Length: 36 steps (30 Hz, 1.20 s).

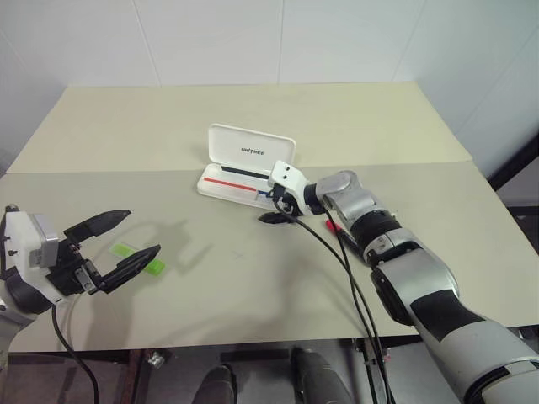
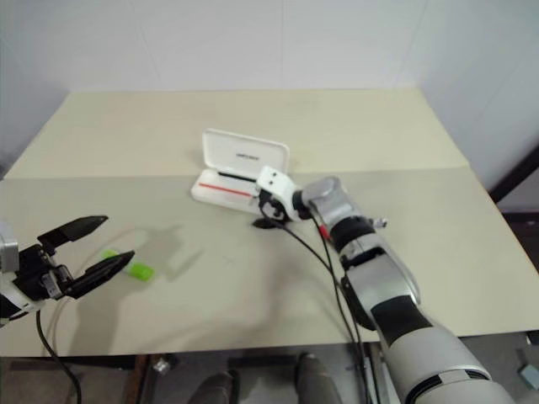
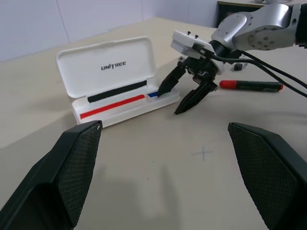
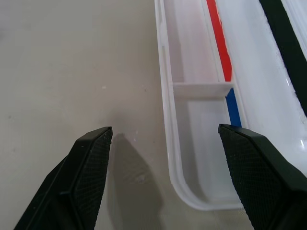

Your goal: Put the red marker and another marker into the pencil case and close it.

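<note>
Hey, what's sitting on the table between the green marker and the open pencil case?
Nothing: in the left eye view, only bare table separates the green marker from the pencil case.

1. Red marker (image 1: 333, 225): mostly hidden behind the right arm in the head views; only a red end shows.
2. Green marker (image 1: 140, 257): partly covered by the left gripper (image 1: 125, 238) fingers.
3. Pencil case (image 4: 201, 143): cut off by the right wrist view's edges.
</note>
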### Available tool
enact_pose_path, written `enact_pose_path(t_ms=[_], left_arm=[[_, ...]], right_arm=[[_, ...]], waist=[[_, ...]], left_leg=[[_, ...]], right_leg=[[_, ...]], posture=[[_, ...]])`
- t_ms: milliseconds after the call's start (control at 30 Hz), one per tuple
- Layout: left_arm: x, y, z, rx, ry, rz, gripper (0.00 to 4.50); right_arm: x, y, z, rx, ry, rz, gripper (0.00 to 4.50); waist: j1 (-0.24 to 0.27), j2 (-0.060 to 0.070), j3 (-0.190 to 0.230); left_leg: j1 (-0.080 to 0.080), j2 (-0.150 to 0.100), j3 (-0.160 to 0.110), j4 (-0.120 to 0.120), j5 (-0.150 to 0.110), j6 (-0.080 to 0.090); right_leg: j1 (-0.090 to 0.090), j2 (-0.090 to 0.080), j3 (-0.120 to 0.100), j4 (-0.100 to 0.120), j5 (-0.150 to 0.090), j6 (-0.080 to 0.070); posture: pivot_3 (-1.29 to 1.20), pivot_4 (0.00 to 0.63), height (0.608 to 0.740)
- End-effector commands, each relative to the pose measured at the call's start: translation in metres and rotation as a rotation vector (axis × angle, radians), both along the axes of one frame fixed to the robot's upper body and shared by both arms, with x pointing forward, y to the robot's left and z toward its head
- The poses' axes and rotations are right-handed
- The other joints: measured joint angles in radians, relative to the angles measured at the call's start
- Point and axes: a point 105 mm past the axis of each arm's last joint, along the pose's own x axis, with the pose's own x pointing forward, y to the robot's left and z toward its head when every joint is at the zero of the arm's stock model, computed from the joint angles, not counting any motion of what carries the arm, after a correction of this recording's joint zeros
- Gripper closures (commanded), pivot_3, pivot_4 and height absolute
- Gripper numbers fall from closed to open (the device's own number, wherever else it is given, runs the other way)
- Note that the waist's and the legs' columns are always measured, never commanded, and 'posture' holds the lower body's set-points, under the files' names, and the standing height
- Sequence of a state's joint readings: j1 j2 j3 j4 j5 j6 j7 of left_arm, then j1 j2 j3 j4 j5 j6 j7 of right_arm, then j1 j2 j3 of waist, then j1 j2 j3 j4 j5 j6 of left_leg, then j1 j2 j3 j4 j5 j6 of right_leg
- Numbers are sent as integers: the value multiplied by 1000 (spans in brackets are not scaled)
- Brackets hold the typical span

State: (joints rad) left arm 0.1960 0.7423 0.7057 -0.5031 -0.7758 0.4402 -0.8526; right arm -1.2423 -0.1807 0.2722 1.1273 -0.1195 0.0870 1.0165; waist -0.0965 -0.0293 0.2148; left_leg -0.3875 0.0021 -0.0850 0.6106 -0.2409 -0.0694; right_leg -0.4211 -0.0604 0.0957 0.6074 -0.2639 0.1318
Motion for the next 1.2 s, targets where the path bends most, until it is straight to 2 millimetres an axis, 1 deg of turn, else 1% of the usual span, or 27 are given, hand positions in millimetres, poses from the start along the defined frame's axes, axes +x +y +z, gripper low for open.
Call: enact_pose_path(t_ms=[33, 67, 167, 367, 433, 467, 500, 667, 767, 800, 933, 1033, 1133, 1200], left_arm=[[-6, 0, 8, 14, -31, 9, 29], [-7, -1, 8, 14, -31, 10, 29], [-7, -1, 9, 15, -31, 14, 0], [-7, 0, 11, 17, -36, 22, 0], [-7, -1, 11, 18, -38, 21, 0], [-7, -1, 12, 18, -39, 21, 0], [-7, -1, 12, 18, -40, 21, 0], [-5, -1, 14, 14, -43, 13, 0], [-4, -3, 14, 7, -48, -4, 0], [-3, -3, 14, 5, -50, -10, 0], [1, -4, 13, -14, -49, -33, 0], [2, -5, 10, -27, -37, -65, 0], [-1, -5, 4, -26, -8, -108, 0], [-2, -4, -1, -9, 16, -135, 0]], right_arm=[[-1, 9, 8, -18, -18, 32, 0], [-2, 10, 4, -31, -9, 32, 0], [-4, 13, -3, -48, 4, 31, 617], [0, 16, -3, -47, -11, -4, 2766], [1, 16, 3, -26, -23, -2, 3424], [2, 16, 8, -10, -35, 0, 3833], [2, 16, 13, 13, -48, 9, 3940], [-3, 8, 34, 98, -78, 83, 3938], [-14, 0, 42, 114, -126, 171, 3938], [-22, -4, 42, 104, -153, 220, 3938], [-61, -29, 30, 21, -207, 390, 3938], [-88, -38, 21, -4, -205, 450, 3938], [-101, -42, 12, -29, -183, 447, 3938], [-105, -43, 5, -58, -178, 434, 3938]], waist=[[-4, 0, 0], [-6, 0, 0], [-12, 0, 0], [-14, 0, 0], [-14, 0, 0], [-14, 0, 0], [-14, 0, 0], [-14, 0, 0], [-11, 0, 0], [-11, 0, 0], [2, 0, 0], [8, 0, 0], [3, 0, 0], [7, 0, 0]], left_leg=[[0, 0, 0, 0, 0, 0], [0, 0, 0, 0, 0, 0], [0, 0, 0, 1, 0, 0], [0, 0, 0, 1, 0, 0], [0, 0, 0, 1, 0, 0], [0, 0, 0, 1, 0, 0], [0, 0, 0, 1, 0, 0], [0, 0, 0, 0, 0, 0], [0, 0, 0, 0, 0, 0], [0, 0, 0, 1, 0, 0], [0, 0, 0, 1, -1, -1], [0, 0, 0, 1, -1, -1], [1, 0, 1, 1, -1, -1], [1, 0, 1, 2, -1, -1]], right_leg=[[0, 0, 0, 0, 0, 0], [0, 0, 0, 1, 0, 0], [0, 0, 0, 2, 0, -1], [0, 0, 0, 2, 0, -1], [0, 0, 0, 2, -1, -1], [0, 0, 0, 2, -1, -1], [0, 0, 0, 2, -1, -1], [-1, 0, 0, 2, -1, 0], [0, 0, 0, 2, -1, 0], [0, 0, 0, 2, -1, 0], [0, 0, 0, 3, -3, 2], [-1, 0, 0, 4, -3, 2], [-1, 0, 1, 4, -3, 2], [-1, 1, 1, 5, -4, 0]], posture=[[0, 150, 740], [0, 150, 740], [0, 150, 740], [0, 150, 740], [0, 150, 740], [0, 150, 740], [0, 150, 740], [0, 150, 740], [0, 150, 740], [0, 150, 740], [0, 150, 740], [0, 150, 740], [0, 150, 740], [0, 150, 740]])
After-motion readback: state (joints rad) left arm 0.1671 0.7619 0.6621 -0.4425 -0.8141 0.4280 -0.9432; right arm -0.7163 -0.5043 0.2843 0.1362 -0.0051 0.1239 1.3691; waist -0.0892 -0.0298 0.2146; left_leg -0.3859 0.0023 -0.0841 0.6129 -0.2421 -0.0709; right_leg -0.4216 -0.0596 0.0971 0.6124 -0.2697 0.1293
